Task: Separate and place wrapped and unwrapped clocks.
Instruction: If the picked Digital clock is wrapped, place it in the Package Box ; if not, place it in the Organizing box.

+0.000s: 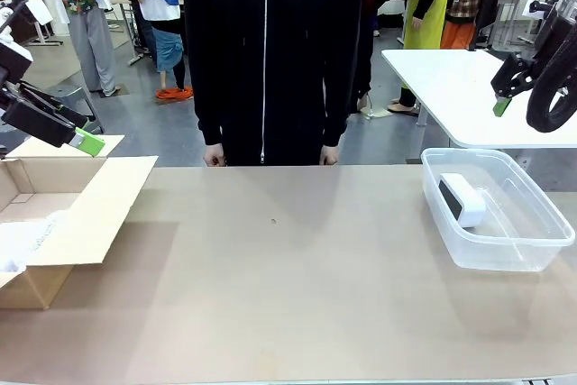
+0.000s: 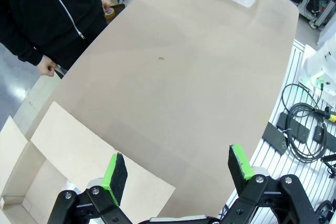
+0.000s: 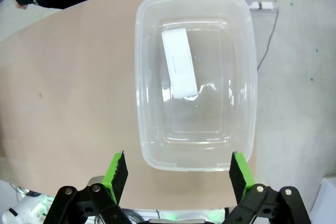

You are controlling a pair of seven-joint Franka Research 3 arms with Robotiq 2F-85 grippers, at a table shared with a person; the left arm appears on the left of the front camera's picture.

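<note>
The left gripper [image 2: 178,174] is hanging with its jaws spread wide and nothing between them, hovering above the flap of the cardboard box [image 2: 79,156] at the left end of the table [image 2: 199,77]. From the front, something white and bumpy is lying inside that box [image 1: 36,223], a wrapped bundle [image 1: 22,241] by the look of it, though only part of it is showing. Over on the other side, the right gripper [image 3: 178,171] is gaping just as wide, gripping nothing, and looking straight down on the clear plastic tub [image 3: 144,77]. The unwrapped clock [image 3: 179,62] is lying inside that tub, toward its far-left part in the wrist picture. Across the table, a person in a black zip jacket [image 1: 270,42] is standing at the far edge, hands down at the sides.
</note>
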